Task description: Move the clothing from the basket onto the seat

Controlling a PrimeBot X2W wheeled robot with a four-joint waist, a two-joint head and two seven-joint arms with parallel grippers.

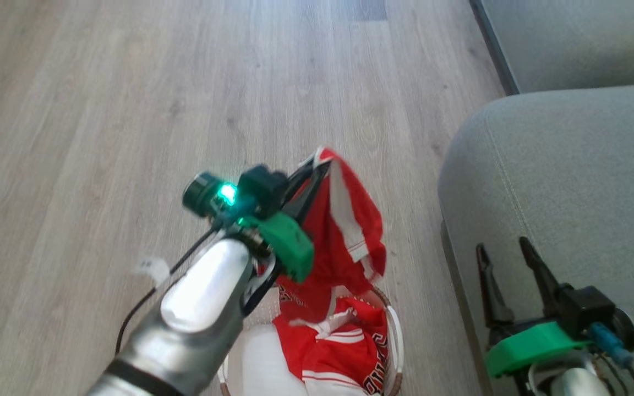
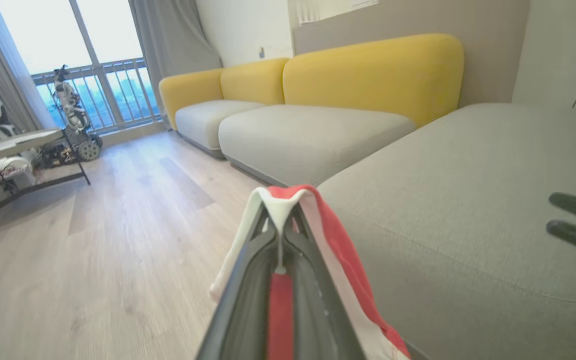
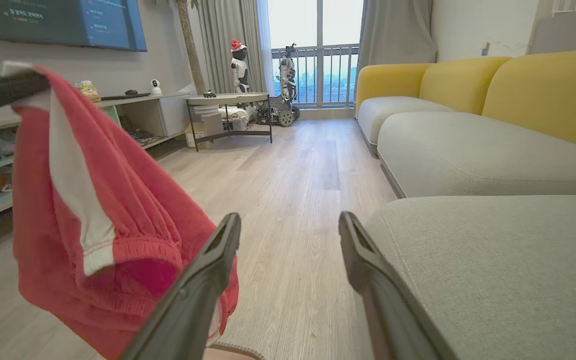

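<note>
1. At the bottom of the head view, nearest the robot, the basket [image 1: 397,335] stands on the wooden floor [image 1: 130,110]. It is just beside the rounded front edge of the seat [image 1: 570,165], with a narrow strip of floor between them.
2. Some clothing [image 1: 344,352] lies crumpled in the basket, red with white stripes and lettering.
3. The right end effector [image 1: 502,246] sits low at the seat's near edge with its fingers pointing away from the robot. The fingers are spread well apart and hold nothing. In the right wrist view [image 3: 289,220] floor shows between them, and the seat's edge runs under the right finger.
4. The left forearm slopes up and forward from the lower left, passing above the basket.
5. The left end effector [image 1: 317,165] is closed, its tips pinching the white-trimmed edge of a red garment [image 1: 350,220]. In the left wrist view [image 2: 280,210] the cloth drapes over the pressed tips.
6. The red garment hangs with its long axis roughly vertical and its white stripe running downward. Whether its lower hem touches the clothing below cannot be told.
7. Open floor stretches left and ahead of the garment. To its right, the seat's broad top begins just past the rounded edge.
8. Farther off, grey cushions with yellow backs [image 2: 373,70] line the wall, and a table [image 3: 228,100] stands near the window.
</note>
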